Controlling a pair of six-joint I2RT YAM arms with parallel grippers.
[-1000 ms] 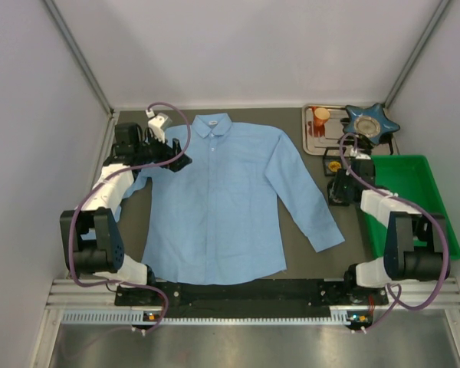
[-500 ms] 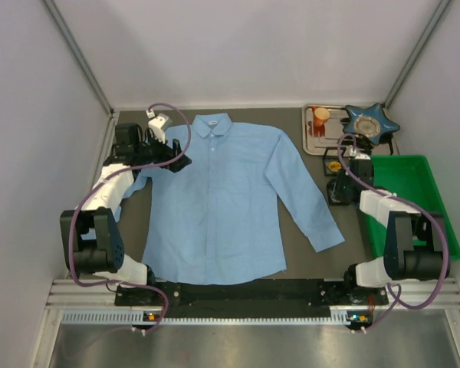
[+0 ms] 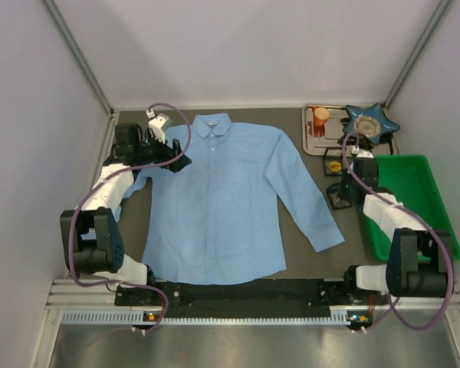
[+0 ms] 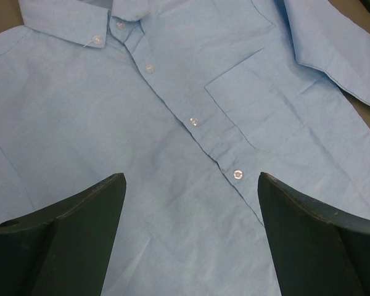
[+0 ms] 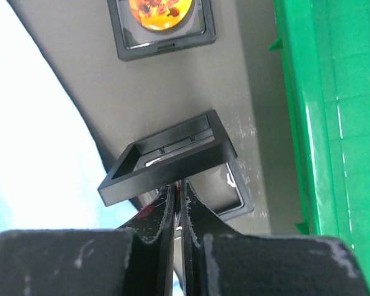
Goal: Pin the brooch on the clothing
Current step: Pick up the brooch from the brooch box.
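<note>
The clothing, a light blue shirt [image 3: 215, 199], lies flat and buttoned on the table. My left gripper [image 3: 180, 162] hovers open over its chest near the collar; in the left wrist view the shirt [image 4: 172, 92] fills the frame between the spread fingers of the gripper [image 4: 191, 179]. An orange round piece, apparently the brooch [image 3: 334, 165], sits in a black square case [image 5: 160, 12]. Just nearer, my right gripper [image 5: 179, 188] is shut on the near edge of a black square frame [image 5: 166, 163], tilted up off its base [image 5: 234, 191]. From above, the right gripper [image 3: 343, 192] is right of the sleeve.
A green bin [image 3: 414, 199] [image 5: 333, 123] stands along the right side, close beside the right gripper. At the back right are a metal tray [image 3: 313, 146] with an orange cup [image 3: 320, 116] and a blue star-shaped dish [image 3: 370, 123].
The right gripper's jaws have closed on the black frame's edge and the right arm has shifted slightly. The left arm has not moved.
</note>
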